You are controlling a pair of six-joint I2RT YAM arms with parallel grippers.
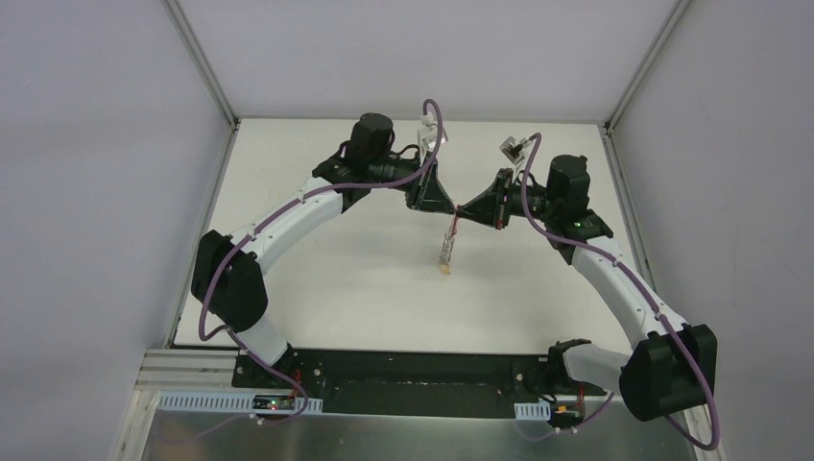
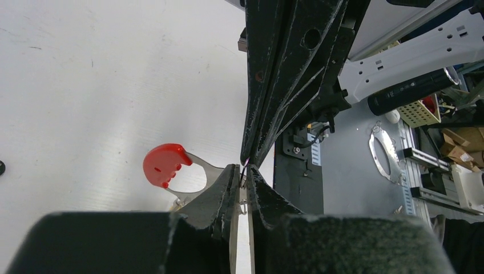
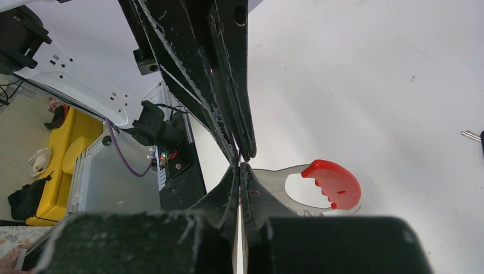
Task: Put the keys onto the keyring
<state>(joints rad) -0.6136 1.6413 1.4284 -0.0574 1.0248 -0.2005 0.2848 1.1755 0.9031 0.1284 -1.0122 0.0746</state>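
The keys [image 1: 446, 248] hang in a short silver row under the spot where both grippers meet, yellow head lowest. Their red-and-grey strap [image 2: 166, 165] [image 3: 335, 181] curves out beside the fingers. My left gripper [image 2: 243, 173] [image 1: 451, 206] has its fingers almost together, with a small silver ring of the bunch in the narrow gap. A thin black wire, apparently the keyring [image 2: 245, 169], runs from that gap up to my right gripper [image 3: 240, 166] [image 1: 466, 209]. The right gripper is pressed shut tip to tip against the left. What its pads pinch is hidden.
A loose silver key [image 3: 470, 135] with a dark head lies on the white table [image 1: 326, 288] off to the side. Both arms arch over the middle of the table. The black base plate [image 1: 403, 370] runs along the near edge.
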